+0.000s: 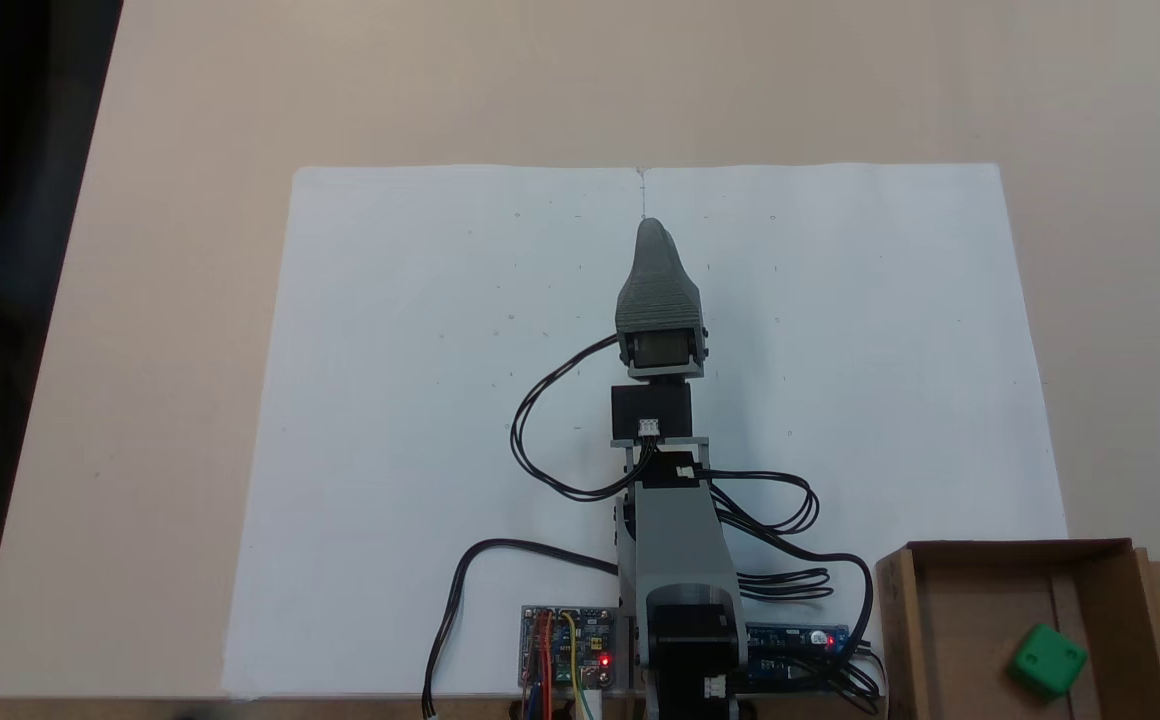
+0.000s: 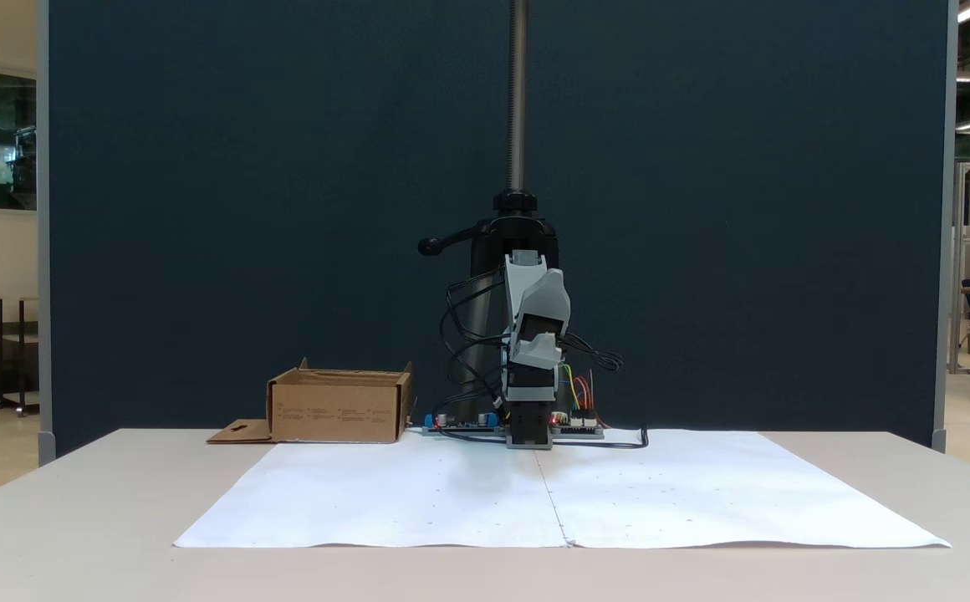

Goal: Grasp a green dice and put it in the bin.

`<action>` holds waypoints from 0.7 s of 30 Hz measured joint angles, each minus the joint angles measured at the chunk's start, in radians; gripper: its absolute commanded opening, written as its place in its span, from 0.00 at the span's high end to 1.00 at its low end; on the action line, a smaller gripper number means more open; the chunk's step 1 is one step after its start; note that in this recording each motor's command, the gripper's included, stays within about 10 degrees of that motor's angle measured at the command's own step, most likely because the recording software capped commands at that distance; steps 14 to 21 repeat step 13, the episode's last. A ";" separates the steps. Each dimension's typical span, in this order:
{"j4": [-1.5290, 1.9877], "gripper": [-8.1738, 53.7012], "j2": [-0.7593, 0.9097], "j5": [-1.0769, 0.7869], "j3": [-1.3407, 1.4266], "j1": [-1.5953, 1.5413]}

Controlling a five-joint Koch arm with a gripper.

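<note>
Fixed view: green dice [image 1: 1048,661] sits tilted inside bin [image 1: 898,640].

Matt cardboard bin [image 1: 1090,560], glossy plastic green dice [image 1: 1047,660], white paper sheet [image 1: 390,400]

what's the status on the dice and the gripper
Gripper over the white paper, holding nothing; open or shut unclear. Green dice already inside the cardboard box. Nothing in the way.
</note>
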 measured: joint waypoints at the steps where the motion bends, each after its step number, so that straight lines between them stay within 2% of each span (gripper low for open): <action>1: 0.000 0.16 0.000 0.005 0.000 0.000; 21: 0.000 0.16 0.000 0.044 0.000 0.000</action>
